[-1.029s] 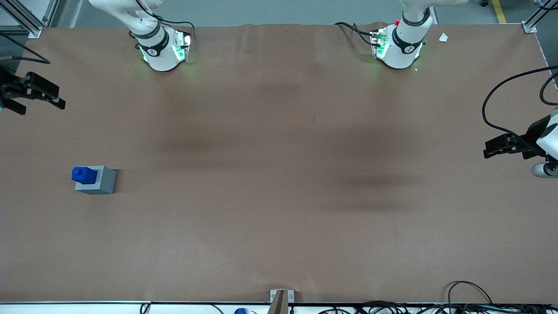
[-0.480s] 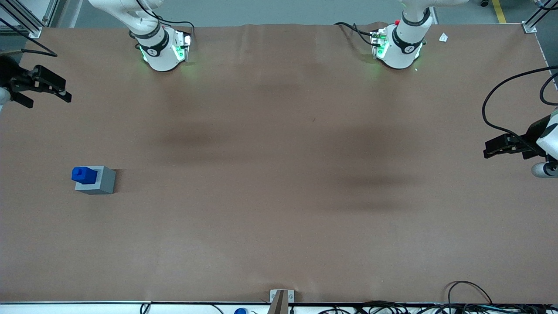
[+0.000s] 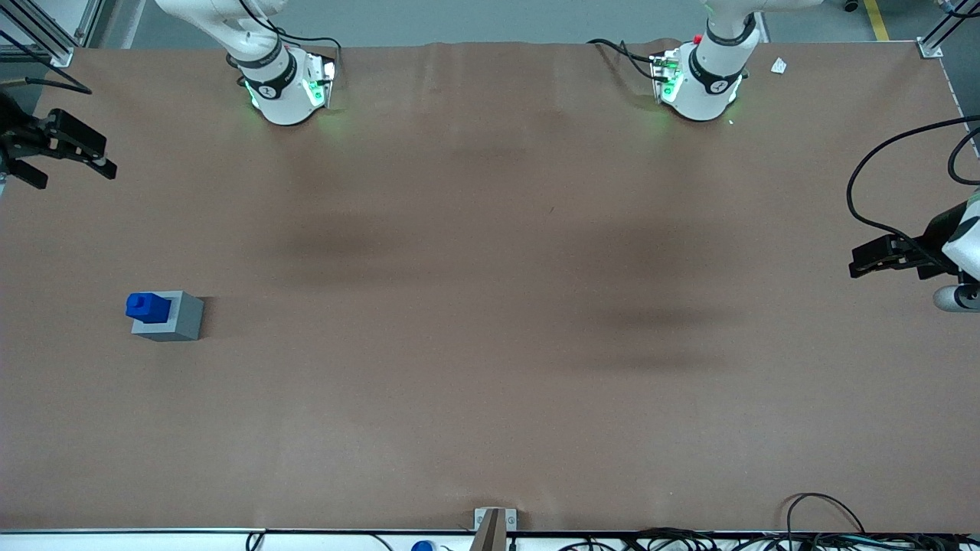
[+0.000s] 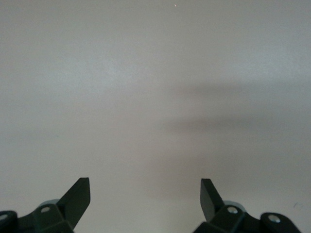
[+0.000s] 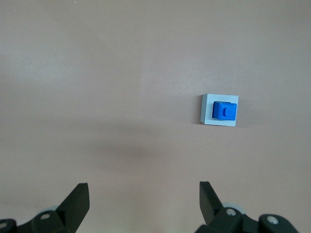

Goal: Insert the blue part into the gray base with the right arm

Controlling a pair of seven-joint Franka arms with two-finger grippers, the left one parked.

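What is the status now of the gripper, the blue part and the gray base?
Gripper open, holding nothing, high at the working arm's end of the table. Blue part seated upright in gray base, stub up. Nothing between them on the table.

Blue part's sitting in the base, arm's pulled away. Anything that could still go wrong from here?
1. The blue part stands proud of the gray base; full seating can't be confirmed, so it might be only partly in.
2. The tool is open, high and farther from the front camera; any re-press needs a fresh approach and could nudge the unfixed base.
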